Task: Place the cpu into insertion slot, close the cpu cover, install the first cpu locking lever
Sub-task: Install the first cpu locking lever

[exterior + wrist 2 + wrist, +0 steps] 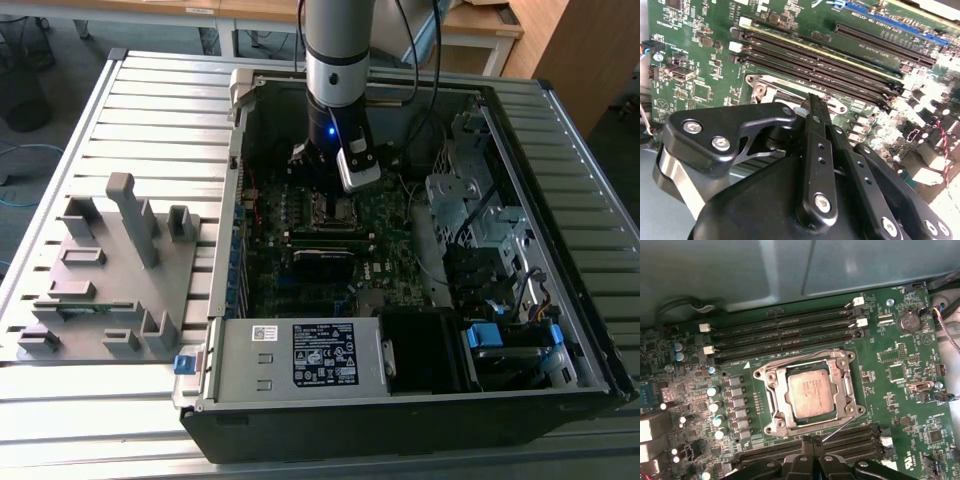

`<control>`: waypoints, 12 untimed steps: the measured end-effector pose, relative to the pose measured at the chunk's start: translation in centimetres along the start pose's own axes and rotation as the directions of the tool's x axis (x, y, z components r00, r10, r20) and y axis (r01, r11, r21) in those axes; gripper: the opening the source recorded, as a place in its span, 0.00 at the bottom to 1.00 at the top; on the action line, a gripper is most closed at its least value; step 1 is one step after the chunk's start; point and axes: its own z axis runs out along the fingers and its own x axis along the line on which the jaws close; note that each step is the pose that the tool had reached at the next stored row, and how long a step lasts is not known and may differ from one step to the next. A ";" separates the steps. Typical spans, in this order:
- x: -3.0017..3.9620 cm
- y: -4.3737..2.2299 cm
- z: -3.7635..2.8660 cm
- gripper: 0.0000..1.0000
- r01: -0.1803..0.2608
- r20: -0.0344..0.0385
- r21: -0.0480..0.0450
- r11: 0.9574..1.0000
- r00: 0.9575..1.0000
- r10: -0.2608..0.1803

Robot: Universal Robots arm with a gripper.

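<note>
In the first wrist view the cpu [810, 396], a dull silver square, lies in the insertion slot [768, 429]. The cpu cover [782, 401], a silvery frame, lies flat around it. A thin wire lever [842, 426] slants up from the socket's corner toward my gripper [811, 441]. Another wire [790, 361] runs along the socket's opposite side. The black fingers [812, 117] are pressed together with nothing visible between them, just off the socket's edge [771, 91]. In the exterior view the arm [337, 70] stands over the socket [331, 208] inside the open case.
Long black memory slots [785, 332] run along both sides of the socket. The case walls [237, 200], a drive cage [465, 200] and a grey power supply box [300, 355] hem in the board. A grey parts fixture [110, 270] sits on the exterior view's left.
</note>
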 end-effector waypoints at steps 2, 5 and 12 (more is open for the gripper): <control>0.02 -0.15 0.00 0.10 0.000 0.000 0.000 1.000 1.000 0.000; 0.09 -0.18 0.00 0.10 0.000 0.000 0.000 1.000 1.000 0.000; 0.24 -0.22 0.04 0.10 0.000 0.000 0.000 1.000 1.000 0.000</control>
